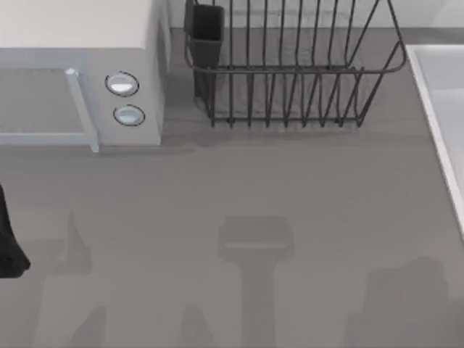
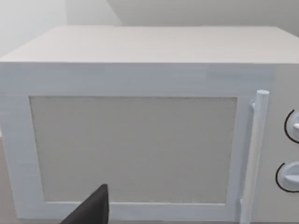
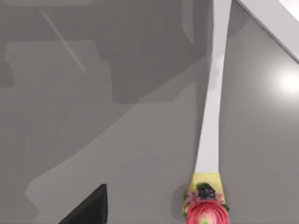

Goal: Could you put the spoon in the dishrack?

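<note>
Dishrack (image 1: 290,72) sits at the back of the desk (image 1: 254,188), a bit right of centre, dark utensil cup (image 1: 205,32) at its left corner. Just left of it is the cream microwave (image 1: 80,72) w/ two round knobs (image 1: 123,98); door looks shut.

Left arm (image 1: 11,239) is parked at the desk's left edge. Left wrist view faces the microwave door (image 2: 133,149), one dark fingertip (image 2: 91,210) of the left claw poking in; can't tell if it's apart or together.

Right wrist view: spoon (image 3: 210,140) w/ a long pale handle and a red flower decoration (image 3: 205,212) at one end, lying flat on the grey surface. One dark fingertip (image 3: 88,207) of the right claw near it, not touching; can't tell its state either.
</note>
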Controlling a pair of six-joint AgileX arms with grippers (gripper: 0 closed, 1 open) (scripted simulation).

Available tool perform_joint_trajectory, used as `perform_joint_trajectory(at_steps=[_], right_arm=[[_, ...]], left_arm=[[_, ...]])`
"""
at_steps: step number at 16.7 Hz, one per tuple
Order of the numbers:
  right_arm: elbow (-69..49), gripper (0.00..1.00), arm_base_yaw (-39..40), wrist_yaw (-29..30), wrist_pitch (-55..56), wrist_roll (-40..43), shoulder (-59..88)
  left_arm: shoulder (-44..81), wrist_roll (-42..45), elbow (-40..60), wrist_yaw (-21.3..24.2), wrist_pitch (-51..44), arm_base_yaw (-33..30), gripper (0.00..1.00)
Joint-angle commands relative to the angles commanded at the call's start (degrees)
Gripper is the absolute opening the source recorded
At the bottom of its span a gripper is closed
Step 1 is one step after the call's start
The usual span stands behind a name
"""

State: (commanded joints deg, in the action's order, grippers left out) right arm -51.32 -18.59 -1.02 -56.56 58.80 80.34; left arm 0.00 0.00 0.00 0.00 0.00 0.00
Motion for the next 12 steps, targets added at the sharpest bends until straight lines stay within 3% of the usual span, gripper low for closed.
perform_joint_trajectory(at_steps=[7, 12], right_arm=[[0.2, 1.0, 0.1, 0.0, 0.5, 0.4, 0.9], [5.8, 1.0, 0.2, 0.0, 12.4, 0.0, 6.9]], left_arm=[[0.0, 0.0, 0.0, 0.0, 0.0, 0.0, 1.0], [0.0, 0.0, 0.0, 0.0, 0.0, 0.0, 1.0]])
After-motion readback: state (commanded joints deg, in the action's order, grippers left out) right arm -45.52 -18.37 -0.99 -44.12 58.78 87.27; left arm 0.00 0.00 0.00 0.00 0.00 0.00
